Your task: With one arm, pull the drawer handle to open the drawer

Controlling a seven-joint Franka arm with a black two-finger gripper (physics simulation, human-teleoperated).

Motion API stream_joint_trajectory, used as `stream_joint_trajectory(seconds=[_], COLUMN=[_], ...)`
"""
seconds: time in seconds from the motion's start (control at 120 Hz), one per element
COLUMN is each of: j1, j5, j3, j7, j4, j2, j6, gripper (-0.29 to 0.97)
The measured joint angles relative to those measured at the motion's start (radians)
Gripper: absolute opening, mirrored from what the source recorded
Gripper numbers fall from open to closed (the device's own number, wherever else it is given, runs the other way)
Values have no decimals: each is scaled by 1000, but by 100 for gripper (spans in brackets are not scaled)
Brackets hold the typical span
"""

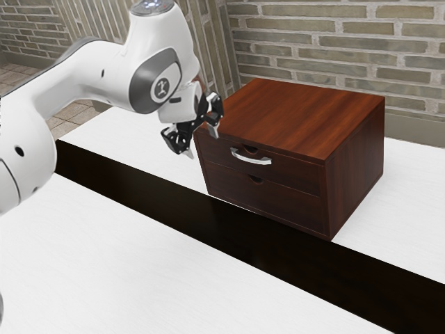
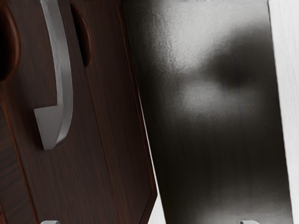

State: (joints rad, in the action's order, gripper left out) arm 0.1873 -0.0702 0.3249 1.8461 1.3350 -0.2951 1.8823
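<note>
Brick walls (image 1: pixel 334 42) back the white table (image 1: pixel 139 268); fingers (image 1: pixel 213 115) gape empty near the drawer handle (image 1: pixel 250 158).

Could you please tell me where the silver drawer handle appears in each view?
Exterior view: the silver handle sits on the upper drawer of the cabinet, to the exterior view's right of the gripper.
Wrist view: the silver handle lies along the upper drawer, next to a rounded recess.
Shared landmark: the black table strip beside the cabinet.
</note>
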Motion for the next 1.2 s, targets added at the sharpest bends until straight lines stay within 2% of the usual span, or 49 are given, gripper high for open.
stream_joint_trajectory(seconds=[0.442, 0.517, 0.567, 0.925, 1.2], j1=[14, 11, 13, 47, 54], j5=[-1, -1, 0, -3, -7], j3=[-50, -66, -73, -77, -70], j7=[-11, -13, -14, -26, -28], j4=[22, 32, 48, 161, 294], j2=[-3, -4, -4, 60, 149], j6=[34, 46, 55, 124, 175], gripper=[46, 50, 57, 36, 45])
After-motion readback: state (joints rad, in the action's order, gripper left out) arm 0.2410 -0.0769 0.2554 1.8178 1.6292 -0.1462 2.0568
